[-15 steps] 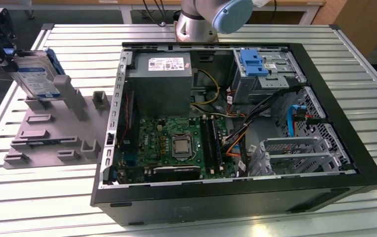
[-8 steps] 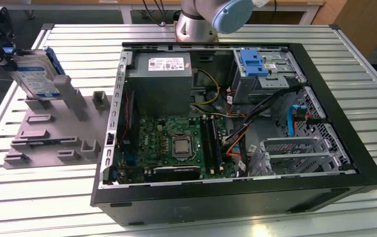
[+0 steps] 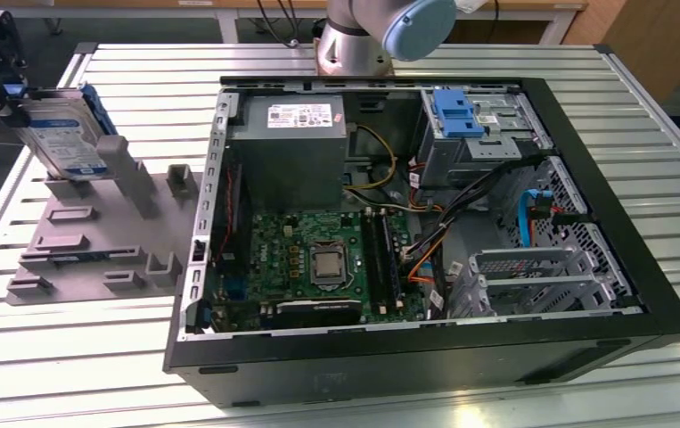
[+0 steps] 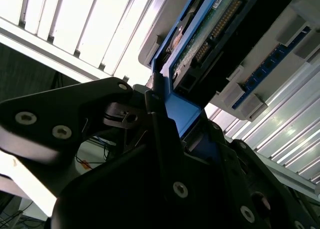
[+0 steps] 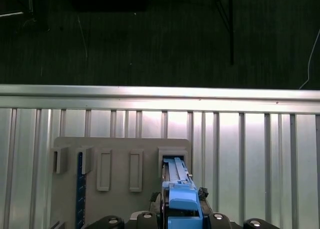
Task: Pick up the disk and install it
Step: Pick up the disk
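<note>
In the exterior view the disk (image 3: 66, 134), a silver drive with a white-and-blue label and blue side rails, stands on edge in a slot of the grey holder (image 3: 90, 241) left of the computer case. My gripper (image 3: 4, 89) is at its upper end, shut on it. In the second wrist view the black fingers (image 4: 100, 104) clamp the blue rail, and the disk (image 4: 200, 44) shows its green circuit board. The first wrist view looks down along the disk (image 5: 179, 189) onto the holder (image 5: 120, 154).
The open computer case (image 3: 435, 357) lies on the slatted metal table (image 3: 78, 374), with a grey power supply (image 3: 286, 143), a motherboard (image 3: 315, 259) and a drive bay holding a bare blue bracket (image 3: 455, 111). The arm's base (image 3: 370, 36) stands behind the case.
</note>
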Action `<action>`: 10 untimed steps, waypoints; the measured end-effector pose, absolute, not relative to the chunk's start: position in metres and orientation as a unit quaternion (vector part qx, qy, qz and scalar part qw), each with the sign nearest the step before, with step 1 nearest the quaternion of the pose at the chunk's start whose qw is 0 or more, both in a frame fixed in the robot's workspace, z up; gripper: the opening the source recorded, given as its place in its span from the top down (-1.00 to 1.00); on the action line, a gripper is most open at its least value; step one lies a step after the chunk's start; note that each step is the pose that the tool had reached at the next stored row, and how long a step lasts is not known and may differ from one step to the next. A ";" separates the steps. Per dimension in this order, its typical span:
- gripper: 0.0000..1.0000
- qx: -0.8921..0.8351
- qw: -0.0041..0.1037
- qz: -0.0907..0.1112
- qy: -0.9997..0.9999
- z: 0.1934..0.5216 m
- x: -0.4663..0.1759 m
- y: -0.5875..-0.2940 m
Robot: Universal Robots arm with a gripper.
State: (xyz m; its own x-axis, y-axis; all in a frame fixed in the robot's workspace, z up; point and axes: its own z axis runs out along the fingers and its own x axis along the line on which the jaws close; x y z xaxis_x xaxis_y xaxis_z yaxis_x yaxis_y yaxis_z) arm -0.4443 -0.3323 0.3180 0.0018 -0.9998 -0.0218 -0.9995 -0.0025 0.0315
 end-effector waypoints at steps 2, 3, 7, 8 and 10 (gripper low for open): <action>0.27 0.708 0.003 -0.019 -0.706 0.318 -0.444 -0.332; 0.27 0.708 0.003 -0.019 -0.706 0.318 -0.444 -0.332; 0.27 0.708 0.003 -0.019 -0.706 0.318 -0.444 -0.332; 0.27 0.708 0.003 -0.019 -0.706 0.318 -0.444 -0.332; 0.27 0.708 0.003 -0.019 -0.706 0.318 -0.444 -0.332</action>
State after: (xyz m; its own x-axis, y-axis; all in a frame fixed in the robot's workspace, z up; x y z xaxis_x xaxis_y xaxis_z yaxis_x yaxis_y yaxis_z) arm -0.4444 -0.3323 0.3180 0.0018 -0.9998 -0.0218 -0.9995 -0.0025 0.0315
